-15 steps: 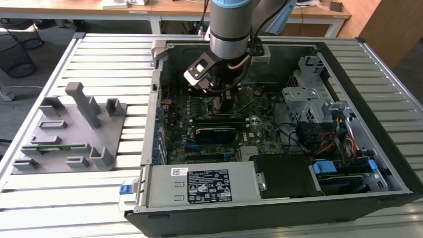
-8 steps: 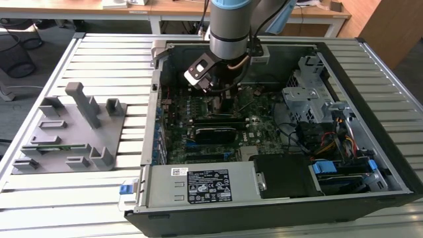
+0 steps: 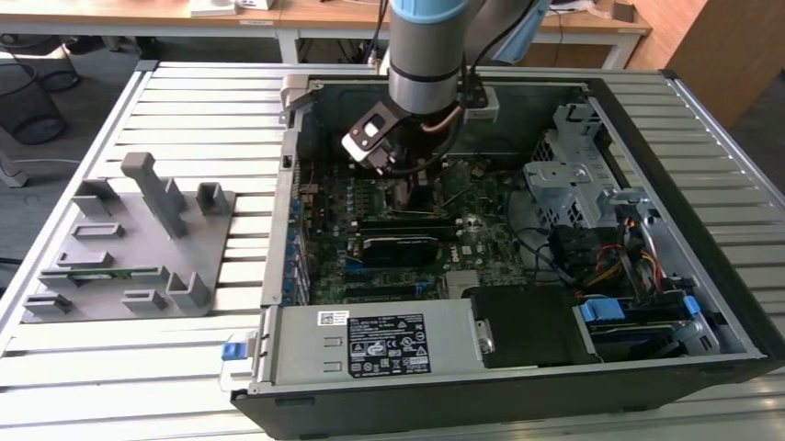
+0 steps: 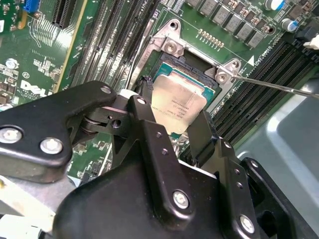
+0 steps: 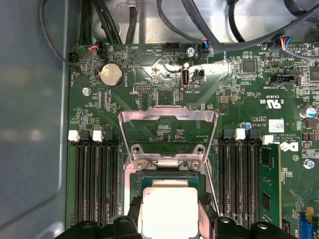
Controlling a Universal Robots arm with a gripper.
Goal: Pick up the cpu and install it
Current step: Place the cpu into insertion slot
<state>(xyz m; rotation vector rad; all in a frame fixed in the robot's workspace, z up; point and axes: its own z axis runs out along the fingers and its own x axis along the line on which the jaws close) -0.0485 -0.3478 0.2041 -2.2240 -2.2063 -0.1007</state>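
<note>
A slatted metal bench [image 3: 184, 101] carries an open computer case [image 3: 491, 404], with a grey fixture plate [image 3: 123, 248] at 9 o'clock of it in the exterior view. The arm [image 3: 424, 46] comes down into the case from 12 o'clock, over the green motherboard [image 3: 491, 239]. In the second wrist view the 2 black fingers [image 4: 149, 129] of the gripper [image 4: 172, 117] clamp opposite edges of the cpu [image 4: 177, 99], which is at the open socket [image 4: 172, 47]; whether it is seated I cannot tell.
</note>
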